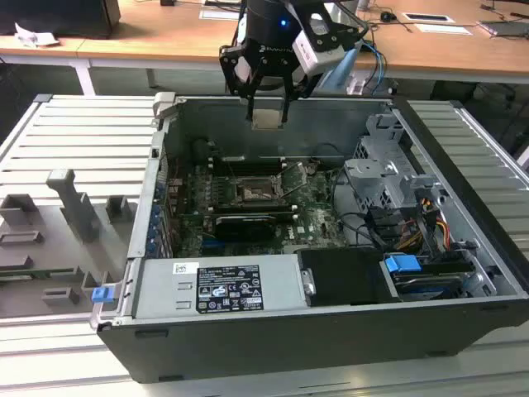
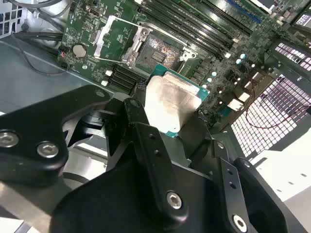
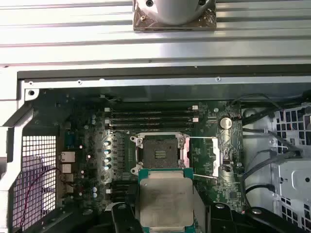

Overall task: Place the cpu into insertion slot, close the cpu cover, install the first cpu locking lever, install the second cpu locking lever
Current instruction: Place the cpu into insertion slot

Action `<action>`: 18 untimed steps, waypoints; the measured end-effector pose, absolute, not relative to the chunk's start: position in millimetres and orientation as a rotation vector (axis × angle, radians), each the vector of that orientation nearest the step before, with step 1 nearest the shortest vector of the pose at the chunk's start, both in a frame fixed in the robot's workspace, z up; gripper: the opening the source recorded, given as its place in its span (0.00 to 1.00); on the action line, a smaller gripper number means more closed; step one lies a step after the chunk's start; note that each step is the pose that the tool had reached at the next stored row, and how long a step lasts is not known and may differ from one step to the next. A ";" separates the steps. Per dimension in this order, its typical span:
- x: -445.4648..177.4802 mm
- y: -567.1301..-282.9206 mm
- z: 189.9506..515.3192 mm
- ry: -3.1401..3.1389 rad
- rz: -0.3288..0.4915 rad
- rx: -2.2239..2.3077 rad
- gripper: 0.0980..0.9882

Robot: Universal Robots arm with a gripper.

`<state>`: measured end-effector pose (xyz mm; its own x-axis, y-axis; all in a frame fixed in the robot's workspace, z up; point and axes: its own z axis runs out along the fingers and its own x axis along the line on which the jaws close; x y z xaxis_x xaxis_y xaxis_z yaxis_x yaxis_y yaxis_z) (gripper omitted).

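Observation:
My gripper (image 1: 268, 114) hangs over the inside of the open computer case, shut on the cpu (image 1: 268, 120), a flat square chip with a pale silver top. Both wrist views show the cpu (image 2: 170, 104) (image 3: 166, 201) held by two opposite edges between the black fingers (image 2: 138, 114). Well below it, the insertion slot (image 1: 252, 192) (image 3: 159, 154) (image 2: 158, 51) lies uncovered on the green board, its dark pin field showing. The cpu cover (image 3: 203, 156) (image 2: 114, 41), a silver frame with a square window, stands swung open beside the slot.
Long black memory slots (image 3: 150, 116) run beside the socket. A power supply (image 1: 219, 285) fills the case's front, and a drive cage (image 1: 384, 178) with cables (image 1: 430, 223) sits at the exterior view's right. A grey fixture tray (image 1: 58, 231) lies left of the case.

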<state>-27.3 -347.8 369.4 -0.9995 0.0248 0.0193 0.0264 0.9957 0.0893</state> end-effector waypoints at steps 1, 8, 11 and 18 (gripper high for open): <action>-27.3 -347.8 369.3 -3.120 -0.140 -0.045 0.48; -27.3 -347.8 369.0 -3.120 -0.140 -0.082 0.48; -27.3 -347.8 369.0 -3.120 -0.141 -0.093 0.48; -27.3 -347.8 369.0 -3.120 -0.141 -0.106 0.48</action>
<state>-27.3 -347.8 369.0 -0.9976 0.0667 0.0193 0.0682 0.9937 0.0893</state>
